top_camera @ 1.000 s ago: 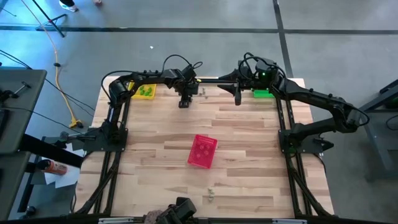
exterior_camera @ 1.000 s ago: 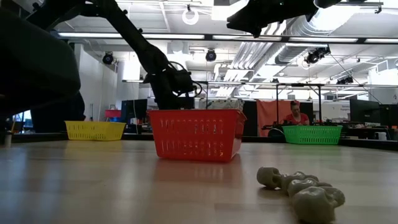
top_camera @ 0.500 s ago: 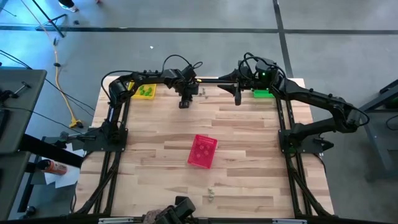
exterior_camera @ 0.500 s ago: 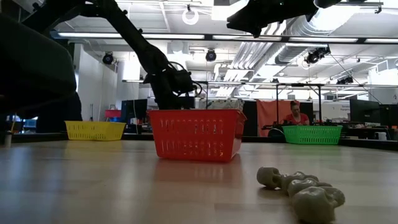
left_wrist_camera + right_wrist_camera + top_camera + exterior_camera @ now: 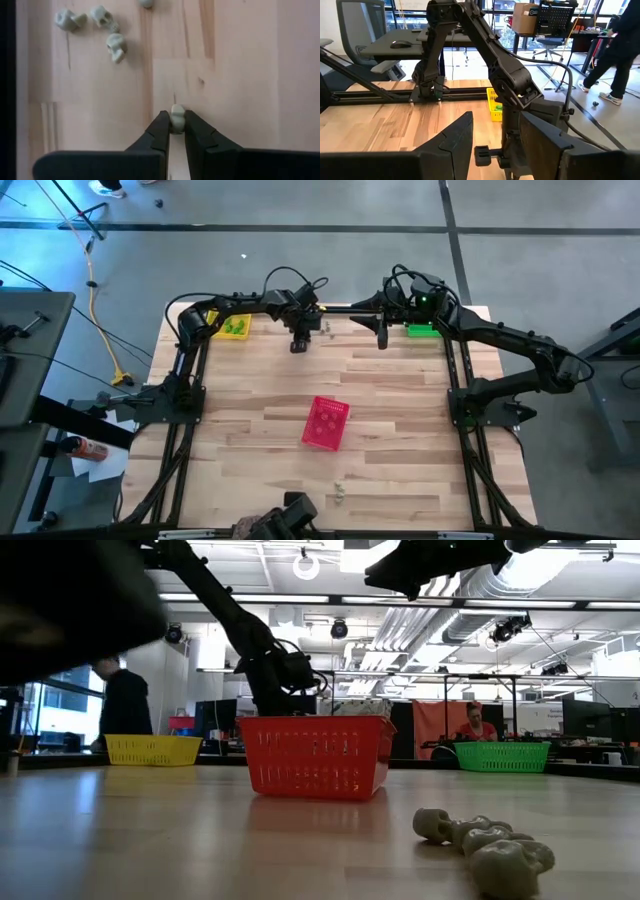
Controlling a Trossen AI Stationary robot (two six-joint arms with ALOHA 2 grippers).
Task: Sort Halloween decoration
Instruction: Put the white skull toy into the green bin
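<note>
1. Halloween decoration: a small pale skull trinket is pinched between the fingertips of the left gripper, which is closed narrowly on it against the wooden table.
2. Several more pale skulls are seen lying loose on the table just beyond the held one.
3. Relative to the pink basket at the table's middle, the left gripper is placed towards the far edge, and the yellow basket and green basket are set at the far corners.
4. The right gripper is held with its fingers parted, empty, beside the green basket.
5. A few pale skulls are seen lying nearer than the pink basket.
</note>
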